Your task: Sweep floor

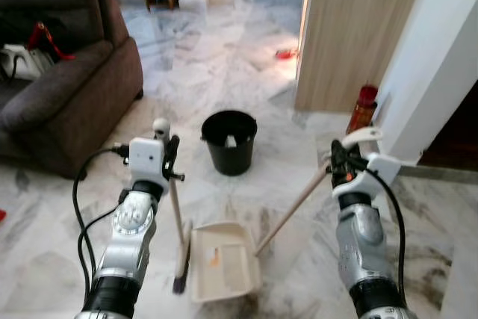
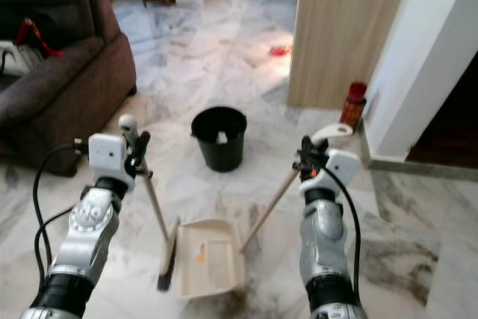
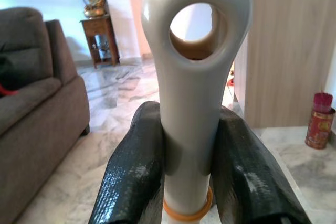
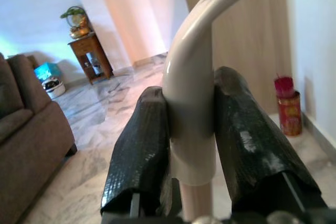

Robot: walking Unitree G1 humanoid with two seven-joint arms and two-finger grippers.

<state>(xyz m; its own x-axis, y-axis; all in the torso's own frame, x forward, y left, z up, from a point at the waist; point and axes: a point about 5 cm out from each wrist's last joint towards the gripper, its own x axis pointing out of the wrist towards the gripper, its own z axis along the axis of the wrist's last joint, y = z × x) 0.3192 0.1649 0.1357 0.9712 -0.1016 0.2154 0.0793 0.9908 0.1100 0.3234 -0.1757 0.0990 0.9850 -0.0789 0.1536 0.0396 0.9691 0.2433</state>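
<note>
My left gripper [image 1: 172, 156] is shut on the broom handle [image 1: 176, 214], whose cream looped top [image 3: 195, 45] stands between the two black fingers [image 3: 134, 177]. The broom's dark bristles [image 1: 180, 283] rest on the marble floor beside the cream dustpan [image 1: 224, 259]. A small orange scrap [image 1: 214, 261] lies in the pan. My right gripper [image 1: 337, 160] is shut on the dustpan's long handle [image 1: 295, 207], gripping just below its curved cream top [image 4: 191, 93]. The handle slants down to the pan between my arms.
A black bucket [image 1: 229, 141] with white scraps inside stands on the floor ahead. A dark brown sofa [image 1: 67, 87] is at the left. A wooden door panel [image 1: 358, 28] and a red can [image 1: 362, 108] stand at the right by a white wall. A red item [image 1: 285, 54] lies farther off.
</note>
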